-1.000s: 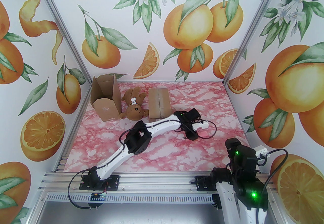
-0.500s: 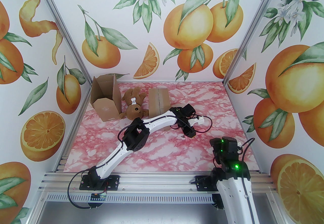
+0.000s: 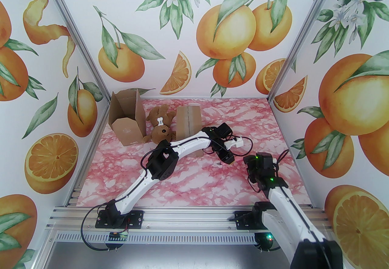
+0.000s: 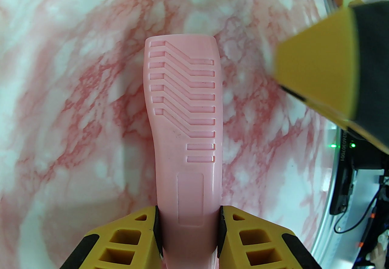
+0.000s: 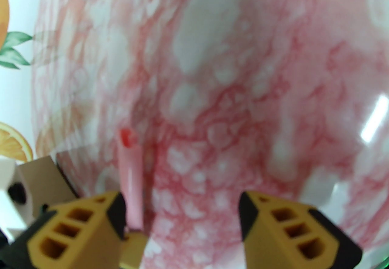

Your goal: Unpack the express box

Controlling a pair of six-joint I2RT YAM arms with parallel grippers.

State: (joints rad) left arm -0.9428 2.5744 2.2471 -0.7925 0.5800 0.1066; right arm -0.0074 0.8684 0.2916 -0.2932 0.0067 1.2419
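At the desk [image 3: 197, 185]'s back, middle: closed box [image 3: 190, 122], flaps together, near end hidden behind left arm [image 3: 182, 146]. Just left of it, teddy [image 3: 161, 129], lying flat. Further left, open box [image 3: 126, 123], upright in the corner. Right of the closed box, low over the desk: left pincer [image 4: 188, 222], narrow, clamped on pink cutter [image 4: 185, 122] by its sides, handle jutting forward. Just beside it: right pincer [image 5: 182, 216], wide, nothing clamped, one fingertip [image 4: 316, 76] close to the cutter's end.
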